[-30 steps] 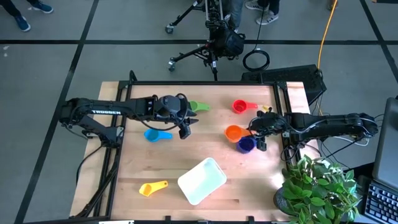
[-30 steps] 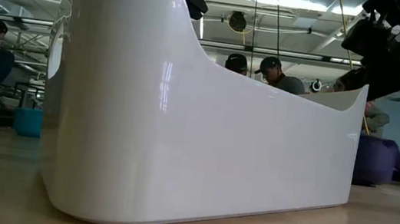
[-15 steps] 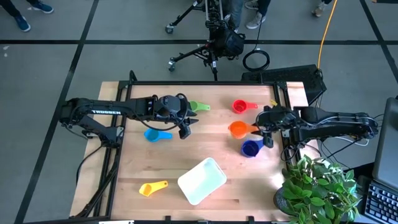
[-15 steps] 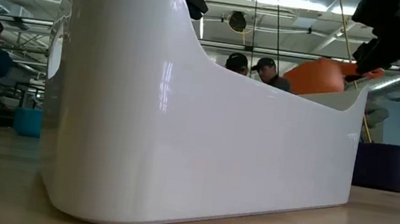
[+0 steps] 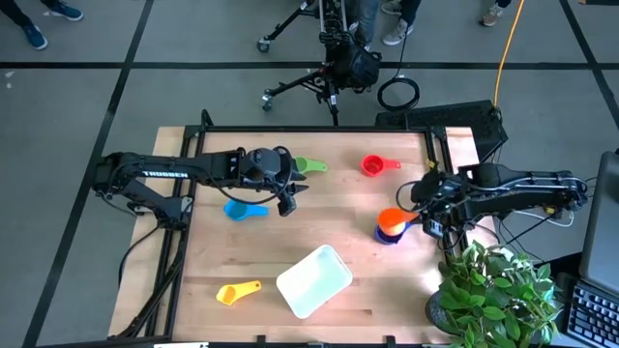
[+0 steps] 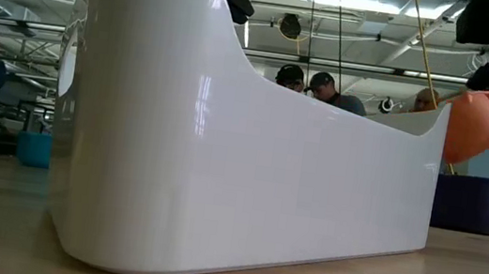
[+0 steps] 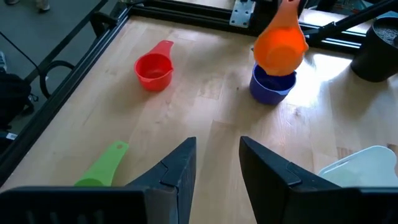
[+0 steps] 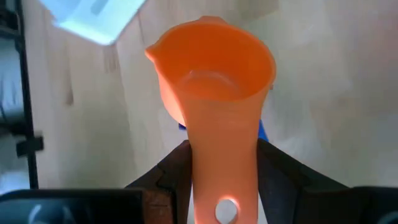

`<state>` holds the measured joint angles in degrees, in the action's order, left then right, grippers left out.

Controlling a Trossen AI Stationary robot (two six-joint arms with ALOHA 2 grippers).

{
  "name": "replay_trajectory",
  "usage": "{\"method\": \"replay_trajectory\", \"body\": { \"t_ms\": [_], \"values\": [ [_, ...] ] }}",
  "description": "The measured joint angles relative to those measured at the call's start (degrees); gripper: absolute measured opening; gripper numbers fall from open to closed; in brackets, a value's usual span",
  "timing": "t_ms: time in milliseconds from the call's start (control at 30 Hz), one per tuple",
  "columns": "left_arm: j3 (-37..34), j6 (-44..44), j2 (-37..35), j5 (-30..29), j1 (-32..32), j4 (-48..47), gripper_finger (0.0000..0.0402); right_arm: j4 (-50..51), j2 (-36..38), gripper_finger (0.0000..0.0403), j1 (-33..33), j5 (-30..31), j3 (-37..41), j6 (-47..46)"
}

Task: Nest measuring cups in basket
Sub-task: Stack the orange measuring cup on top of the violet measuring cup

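My right gripper (image 5: 423,220) is shut on the orange cup (image 5: 392,220), which hangs just above the dark blue cup (image 5: 387,236) standing on the table near the right edge. The low view shows the orange cup (image 6: 476,125) up beside the basket (image 6: 251,157). My left gripper (image 5: 287,200) hovers open over the table's far left part, between the green cup (image 5: 309,166) and a light blue cup (image 5: 244,209). The red cup (image 5: 372,165) and yellow cup (image 5: 237,291) rest on the wood. The white basket (image 5: 314,280) sits at the near middle. My right gripper holds the orange cup by its flat handle (image 8: 222,165), pinched between the two fingers (image 8: 166,177), which lie along it. It comes from the table's right, slanting down. The cup is lifted clear, its bowl (image 8: 214,62) tilted and hanging lower than the fingers, over the dark blue cup (image 8: 261,130).
A potted plant (image 5: 488,290) stands at the table's near right corner, close to my right arm. A black frame (image 5: 435,155) runs along the table's edges. Bare wood lies between the basket and the dark blue cup. People stand in the room beyond the table.
My right gripper has lifted the orange cup off the table and carried it toward the near edge and the right, ending over the dark blue cup. The cup has tipped, its bowl now hanging below the handle. The left arm has kept still.
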<state>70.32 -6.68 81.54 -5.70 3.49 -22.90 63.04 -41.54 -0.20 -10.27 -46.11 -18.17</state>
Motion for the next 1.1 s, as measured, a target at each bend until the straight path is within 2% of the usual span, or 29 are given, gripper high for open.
{"method": "replay_trajectory", "body": {
  "t_ms": [233,467,833,1100],
  "values": [
    [0.00,-0.03,0.00,0.00,0.00,-0.02,0.0124,1.84,-7.26,0.0126,1.81,-0.14,0.04,1.04],
    [0.00,-0.15,0.00,0.00,0.01,-0.02,0.0124,-3.07,-13.02,0.0126,1.81,1.64,0.04,3.86],
    [0.00,-0.63,0.02,0.00,0.00,-0.04,0.0124,-16.25,-20.78,0.0131,1.10,6.15,0.09,7.96],
    [0.00,-0.62,0.02,0.00,0.00,-0.02,0.0124,-32.43,-28.47,0.0132,-2.26,9.14,0.11,11.81]
  ]
}}
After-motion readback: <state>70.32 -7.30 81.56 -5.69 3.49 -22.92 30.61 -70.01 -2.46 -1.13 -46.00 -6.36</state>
